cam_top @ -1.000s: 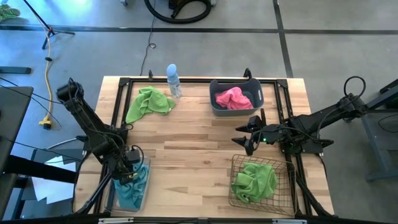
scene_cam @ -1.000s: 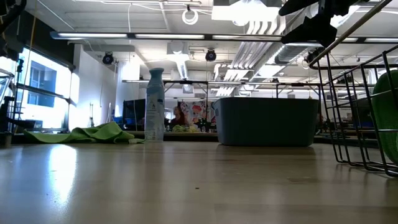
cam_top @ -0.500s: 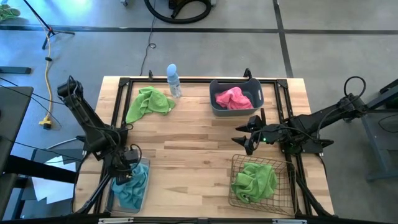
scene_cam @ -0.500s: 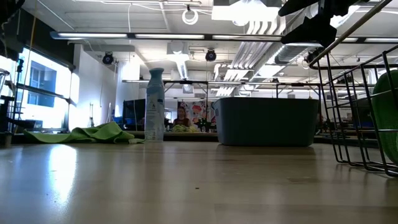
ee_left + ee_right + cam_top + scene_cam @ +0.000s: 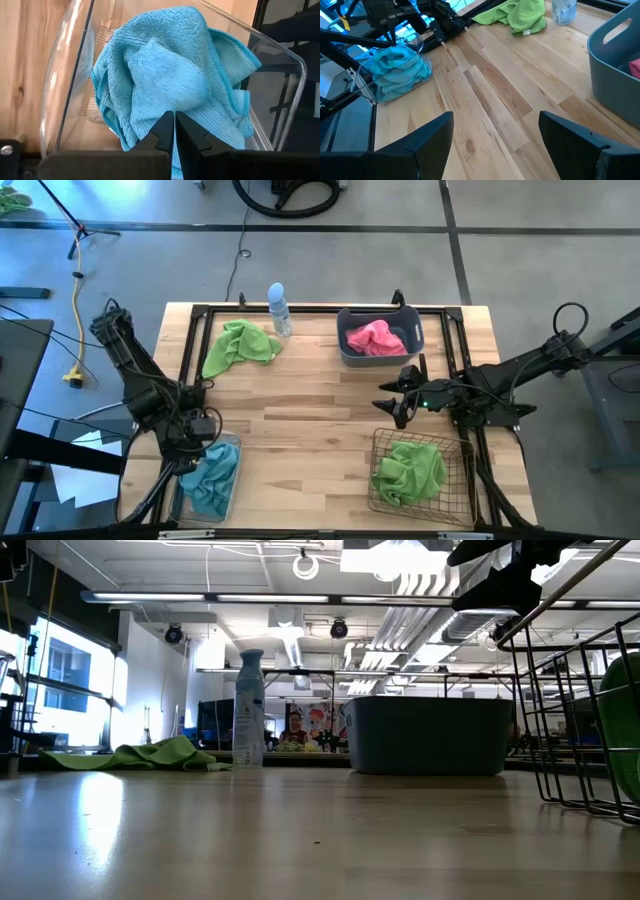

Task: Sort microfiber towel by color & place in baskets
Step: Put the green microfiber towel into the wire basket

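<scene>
A teal-blue towel (image 5: 210, 480) (image 5: 170, 80) lies bunched in the clear bin (image 5: 236, 480) at the near left. My left gripper (image 5: 197, 448) (image 5: 174, 122) hangs shut just above it, nothing between its fingers. A lime green towel (image 5: 240, 345) (image 5: 150, 753) lies spread on the table at the far left. A pink towel (image 5: 375, 337) sits in the grey-blue tub (image 5: 345, 350), and another green towel (image 5: 408, 468) in the wire basket (image 5: 380, 442). My right gripper (image 5: 390, 398) (image 5: 495, 125) stands open above the table between tub and wire basket.
A small clear bottle with a blue top (image 5: 278, 308) (image 5: 248, 705) stands upright at the far edge next to the loose green towel. A black frame (image 5: 300, 308) runs along the table's edges. Bare wood lies in the middle of the table.
My left gripper has risen out of the clear bin, drifting slightly toward the table's left edge, and has stayed shut. The teal-blue towel has stayed in the bin.
</scene>
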Tool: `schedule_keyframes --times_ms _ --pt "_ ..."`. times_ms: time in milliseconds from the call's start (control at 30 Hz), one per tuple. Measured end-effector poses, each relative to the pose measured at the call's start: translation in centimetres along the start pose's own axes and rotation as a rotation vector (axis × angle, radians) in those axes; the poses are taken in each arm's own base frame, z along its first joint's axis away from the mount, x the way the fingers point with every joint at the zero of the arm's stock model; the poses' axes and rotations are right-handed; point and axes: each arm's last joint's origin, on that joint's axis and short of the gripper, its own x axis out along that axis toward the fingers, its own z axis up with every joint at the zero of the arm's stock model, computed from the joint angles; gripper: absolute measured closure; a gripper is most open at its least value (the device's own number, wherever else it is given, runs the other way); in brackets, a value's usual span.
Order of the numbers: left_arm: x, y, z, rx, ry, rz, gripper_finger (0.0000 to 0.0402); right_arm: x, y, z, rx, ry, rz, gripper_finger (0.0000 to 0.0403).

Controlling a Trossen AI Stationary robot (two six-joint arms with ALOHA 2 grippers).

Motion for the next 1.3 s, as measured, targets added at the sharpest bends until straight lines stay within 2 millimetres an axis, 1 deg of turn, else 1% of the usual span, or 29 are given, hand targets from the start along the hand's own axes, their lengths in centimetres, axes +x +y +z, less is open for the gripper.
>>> schedule_keyframes --times_ms 133,233,333,433,633,733,867,967,1033,1100,1200,1300 --pt "-0.9 -0.3 0.2 0.001 -0.002 0.000 0.0396 0.0 0.0 0.0 0.007 0.000 0.000 0.0114" --pt "-1.7 -0.8 0.5 0.001 -0.043 -0.014 0.0396 0.0 0.0 0.0 0.007 0.000 0.000 0.0114" --pt "-2.6 -1.2 1.0 0.012 -0.134 -0.016 0.0396 0.0 0.0 0.0 0.007 0.000 0.000 0.0114" --pt "-3.7 -1.7 1.7 -0.003 -0.288 -0.003 0.0396 0.0 0.0 0.0 0.007 0.000 0.001 0.0114" --pt "-5.4 -2.4 4.2 -0.047 -0.600 0.005 0.0396 0.0 0.0 0.0 0.007 0.000 0.001 0.0114" --pt "-5.6 -2.8 5.9 -0.037 -0.725 0.008 0.0396 0.0 0.0 0.0 0.000 0.000 0.001 0.0114" --pt "-5.3 -3.1 8.4 -0.021 -0.840 0.048 0.0390 0.0 0.0 0.0 -0.007 0.000 0.001 0.0114" --pt "-4.8 -3.2 10.4 -0.008 -0.896 0.076 0.0367 0.0 0.0 0.0 -0.014 0.007 0.008 0.0114" --pt "-4.7 -2.9 11.6 0.002 -0.912 0.087 0.0344 0.0 0.0 0.0 -0.020 0.013 0.015 0.0114" --pt "-4.9 -2.6 12.6 0.003 -0.906 0.109 0.0316 0.0 0.1 -0.1 -0.024 0.019 0.022 0.0114" --pt "-6.3 -1.8 14.0 0.009 -0.898 0.163 0.0269 0.0 0.1 -0.1 -0.036 0.025 0.030 0.0114" --pt "-8.4 -1.1 15.3 0.012 -0.894 0.217 0.0223 0.0 0.1 -0.1 -0.064 0.030 0.037 0.0114"
